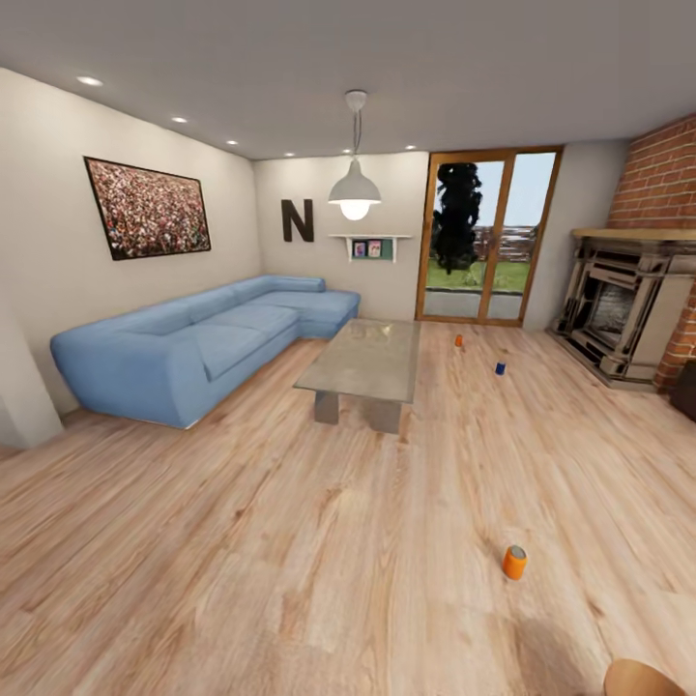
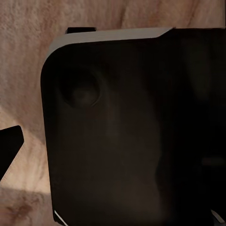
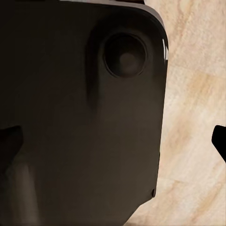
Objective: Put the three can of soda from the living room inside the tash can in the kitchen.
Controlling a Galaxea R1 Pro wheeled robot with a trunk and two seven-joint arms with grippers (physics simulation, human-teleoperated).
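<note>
The nearest orange can (image 1: 514,562) stands on the wood floor (image 1: 290,541) at lower right; a second orange can (image 1: 458,340) and the blue can (image 1: 500,367) stand mid-right, beyond the low table (image 1: 367,362). Tool state cannot be determined. Approach the nearest can squarely before reaching.

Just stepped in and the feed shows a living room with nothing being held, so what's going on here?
The robot is looking across the living room and handling nothing yet. All three cans stand on the wood floor: the nearest orange can in the foreground, the dark blue can and the far orange can beyond the grey low table, towards the glass doors. The blue sofa sits at the left, the brick fireplace at the right. Both wrist views look at dark robot bodywork over the floor, so each claw's state cannot be told.
</note>
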